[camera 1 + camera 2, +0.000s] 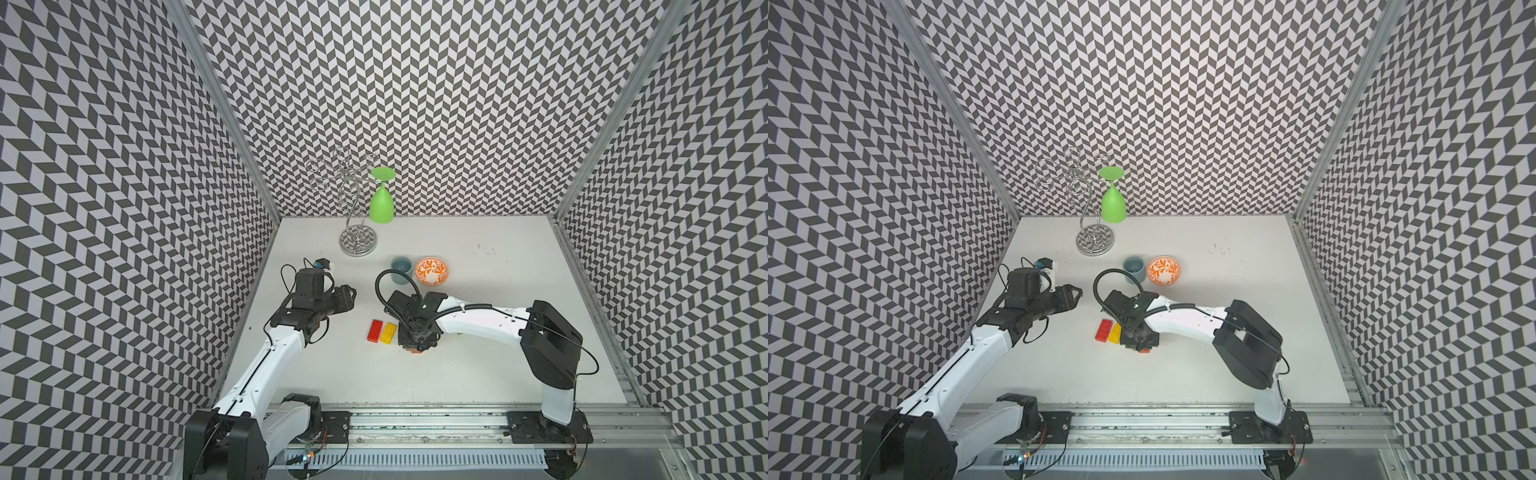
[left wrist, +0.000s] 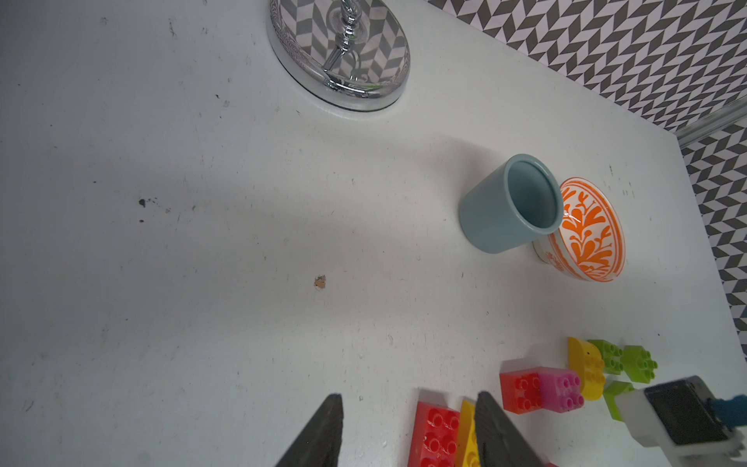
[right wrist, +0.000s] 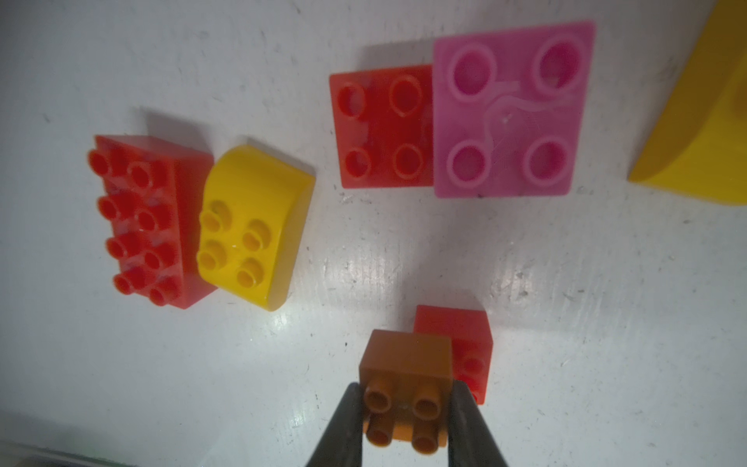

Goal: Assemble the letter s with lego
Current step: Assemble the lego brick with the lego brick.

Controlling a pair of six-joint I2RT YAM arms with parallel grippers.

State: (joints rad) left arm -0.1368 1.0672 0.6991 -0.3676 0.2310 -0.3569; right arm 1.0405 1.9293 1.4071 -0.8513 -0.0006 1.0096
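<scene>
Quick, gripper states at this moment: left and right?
Left gripper: open, holding nothing.
Right gripper: closed on the small orange-brown square studded plastic brick.

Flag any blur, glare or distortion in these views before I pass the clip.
Right wrist view: soft focus throughout, glare patches on the table by the orange-brown brick. Left wrist view: sharp on the blue cup, reflections on the chrome stand base. Both top views: even light, wide-angle stretching of the patterned walls.
</scene>
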